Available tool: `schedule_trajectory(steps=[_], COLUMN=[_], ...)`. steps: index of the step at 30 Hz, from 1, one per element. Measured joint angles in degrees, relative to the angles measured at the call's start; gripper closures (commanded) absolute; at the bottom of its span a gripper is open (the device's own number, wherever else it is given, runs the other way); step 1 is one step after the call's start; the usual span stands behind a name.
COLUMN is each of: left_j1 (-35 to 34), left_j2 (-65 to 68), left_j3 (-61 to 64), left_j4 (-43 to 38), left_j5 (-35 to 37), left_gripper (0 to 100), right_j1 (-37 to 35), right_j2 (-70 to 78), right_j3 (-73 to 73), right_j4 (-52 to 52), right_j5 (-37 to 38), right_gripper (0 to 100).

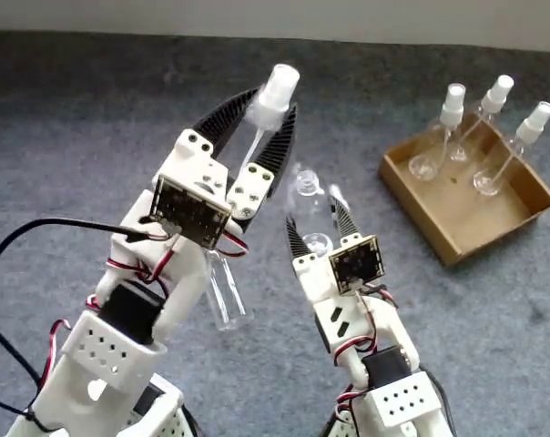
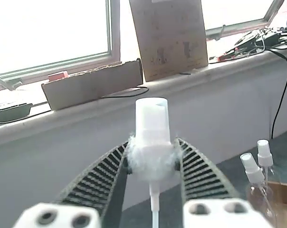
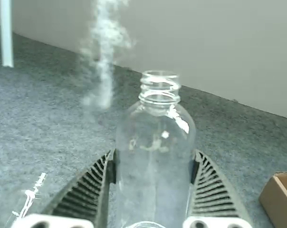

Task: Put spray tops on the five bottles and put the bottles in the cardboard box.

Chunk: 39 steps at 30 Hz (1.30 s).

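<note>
The left claw (image 1: 273, 102) (image 2: 153, 156) is clamped on a white spray top (image 1: 277, 91) (image 2: 151, 133), one finger on each side of its collar. The nozzle stands above the fingertips, and a thin dip tube (image 1: 248, 155) (image 2: 154, 209) hangs down between the fingers. The right claw (image 1: 313, 218) (image 3: 154, 159) is closed round the body of a clear bottle (image 1: 310, 196) (image 3: 155, 142). This bottle stands upright, and its threaded neck is open and rises past the fingertips. In the high view the spray top is held near the bottle's mouth, off to one side and not touching it.

The cardboard box (image 1: 457, 218) sits on the grey worktop (image 1: 75, 137), well apart from both claws. Three bottles (image 1: 480, 123) with white tops stand in it. Another clear bottle (image 1: 229, 300) lies on the worktop under the left arm.
</note>
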Motion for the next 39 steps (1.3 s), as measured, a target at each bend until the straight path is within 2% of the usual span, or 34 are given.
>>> schedule_trajectory(steps=[4,9,19,31,37,39], left_j1=[0.0,0.0,0.0,5.71,6.07,6.07], left_j2=[0.0,1.14,17.85,18.55,18.55,18.55], left_j3=[1.49,1.49,1.49,1.58,1.58,2.11], left_j4=[-8.7,-14.24,-32.62,-35.16,-35.43,-35.43], left_j5=[0.0,0.0,0.0,-0.09,0.0,2.02], left_gripper=[99,99,99,99,99,99], right_j1=[0.0,0.0,0.0,0.0,0.0,0.0], right_j2=[0.0,0.0,0.0,0.0,0.0,0.0], right_j3=[0.0,0.09,0.09,0.09,0.09,0.09], right_j4=[0.0,0.0,0.35,0.35,0.35,0.35], right_j5=[0.0,0.0,0.0,0.0,0.0,0.0], right_gripper=[89.6,89.6,89.6,89.6,89.6,89.6])
